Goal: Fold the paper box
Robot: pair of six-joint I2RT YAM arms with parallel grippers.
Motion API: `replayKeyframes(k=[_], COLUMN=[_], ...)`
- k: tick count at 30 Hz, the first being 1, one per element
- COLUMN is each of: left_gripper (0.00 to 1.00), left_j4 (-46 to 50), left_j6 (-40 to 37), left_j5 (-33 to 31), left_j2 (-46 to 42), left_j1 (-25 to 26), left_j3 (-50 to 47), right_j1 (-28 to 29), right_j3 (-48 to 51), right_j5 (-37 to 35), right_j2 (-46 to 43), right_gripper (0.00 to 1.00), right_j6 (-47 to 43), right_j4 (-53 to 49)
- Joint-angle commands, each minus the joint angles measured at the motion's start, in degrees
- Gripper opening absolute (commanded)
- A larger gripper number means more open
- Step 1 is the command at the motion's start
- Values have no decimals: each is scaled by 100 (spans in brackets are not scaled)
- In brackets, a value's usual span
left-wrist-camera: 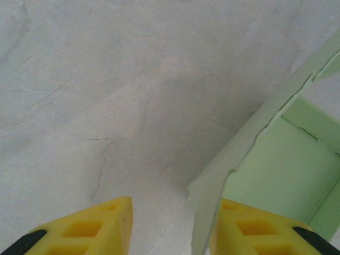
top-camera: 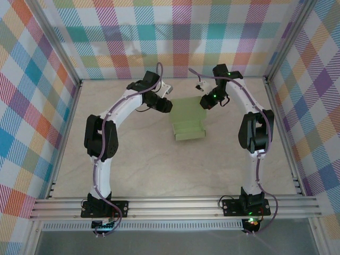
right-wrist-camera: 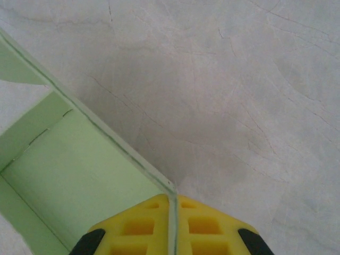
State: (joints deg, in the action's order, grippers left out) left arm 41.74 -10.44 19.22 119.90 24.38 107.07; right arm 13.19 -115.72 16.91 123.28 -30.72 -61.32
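Right jaws: the yellow, hollow-celled plastic fingers of the right gripper [right-wrist-camera: 171, 201] are pressed together, pinching the top edge of one thin upright wall of the pale sage-green thin-card paper box [right-wrist-camera: 69, 164].
Left jaws: the matching yellow fingers of the left gripper [left-wrist-camera: 175, 208] stand clearly apart, and a raised side wall of the paper box [left-wrist-camera: 276, 175] rises in the gap, close to the right-hand finger. No firm pinch can be made out.
Box material: matte, smooth card with sharp creases, cut slits and narrow folded strips along its inner edges.
Box shape: a shallow open tray, partly folded, with a flat floor and thin standing walls.
Box place: the paper box [top-camera: 188, 119] lies mid-table towards the far side, between the left gripper [top-camera: 166, 103] and the right gripper [top-camera: 204, 102].
Surface: a pale cream table [top-camera: 159, 164] with a faint marble-vein print, bare around the box.
Surroundings: walls of pastel checked cloth [top-camera: 32, 106] on three sides, and a ribbed aluminium rail [top-camera: 175, 204] at the near edge carrying both arm bases.
Obstruction: both white arms arch inwards over the table, and their dark wrists overlap the box's far corners.
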Motion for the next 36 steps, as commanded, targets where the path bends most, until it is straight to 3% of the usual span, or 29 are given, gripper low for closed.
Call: replayKeyframes(k=[1,6,11,23,30,36], left_gripper=[38,50,52,52,40,43], left_j4=[282,196,4,-115,118,259], left_j6=[-109,89,356,602,484,393], left_j5=[-15,248,17,88,-197,-775], left_j2=[55,48,-97,-214,-85,-143], left_j1=[93,93,90,331,386,372], left_j3=[174,246,226,125,236,366], right_j1=[56,74,78,83,83,79], right_j3=[13,23,53,354,480,493], right_j5=[-38,-107,-184,-247,-302,-311], right_j2=[-276,-283,-313,-645,-739,-718], right_gripper=[0,0,0,0,0,0], right_j6=[20,63,160,514,508,445], right_j4=[-28,-13,27,370,430,406])
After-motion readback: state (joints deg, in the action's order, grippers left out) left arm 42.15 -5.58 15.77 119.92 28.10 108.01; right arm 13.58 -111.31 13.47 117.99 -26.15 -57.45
